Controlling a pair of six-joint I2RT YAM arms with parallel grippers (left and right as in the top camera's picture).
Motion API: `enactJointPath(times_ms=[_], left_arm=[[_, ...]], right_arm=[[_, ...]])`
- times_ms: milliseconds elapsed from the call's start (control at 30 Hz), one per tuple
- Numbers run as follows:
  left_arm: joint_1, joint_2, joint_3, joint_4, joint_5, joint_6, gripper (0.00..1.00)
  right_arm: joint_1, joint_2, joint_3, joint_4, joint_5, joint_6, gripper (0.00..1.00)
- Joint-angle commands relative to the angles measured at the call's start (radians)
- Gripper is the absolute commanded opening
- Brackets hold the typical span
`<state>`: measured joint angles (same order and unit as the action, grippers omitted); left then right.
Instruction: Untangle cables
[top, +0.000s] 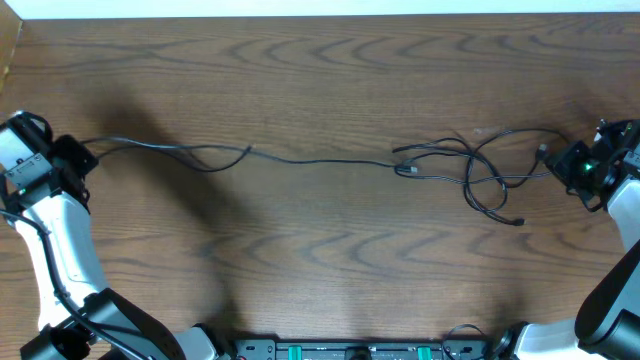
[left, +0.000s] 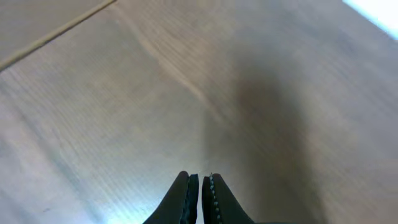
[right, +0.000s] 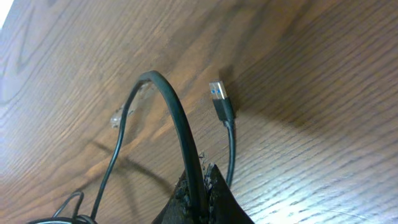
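A long thin black cable (top: 300, 160) runs from my left gripper (top: 78, 155) across the wooden table to a loose tangle of black cables (top: 485, 170) at the right. It runs as two strands near its left end, and it hangs off the table there. The left gripper (left: 199, 177) is shut, and the left wrist view shows no cable beyond its fingertips. My right gripper (top: 562, 165) (right: 200, 180) is shut on a black cable (right: 180, 118) that arches up out of its jaws. A USB plug (right: 221, 99) lies just beside it on the wood.
The table's far edge (top: 320, 17) runs along the top, with a corner at the far left (top: 10, 60). Both arm bases stand along the near edge (top: 360, 350). A loose plug end (top: 518, 221) lies below the tangle.
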<state>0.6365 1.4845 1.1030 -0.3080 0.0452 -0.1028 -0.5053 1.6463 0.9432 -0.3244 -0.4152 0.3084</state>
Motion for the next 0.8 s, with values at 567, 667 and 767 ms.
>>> enactJointPath(times_ms=[567, 667, 767], left_arm=[[-0.144, -0.015, 0.015, 0.976, 0.677, -0.649, 0.08], [-0.153, -0.015, 0.015, 1.056, 0.677, -0.7, 0.07], [-0.154, -0.015, 0.015, 1.125, 0.658, -0.7, 0.07]], right_arm=[[0.243, -0.006, 0.009, 0.083, -0.171, -0.097, 0.01], [0.28, -0.006, 0.009, 0.083, -0.171, -0.098, 0.01], [0.323, -0.006, 0.009, 0.081, -0.171, -0.1, 0.01]])
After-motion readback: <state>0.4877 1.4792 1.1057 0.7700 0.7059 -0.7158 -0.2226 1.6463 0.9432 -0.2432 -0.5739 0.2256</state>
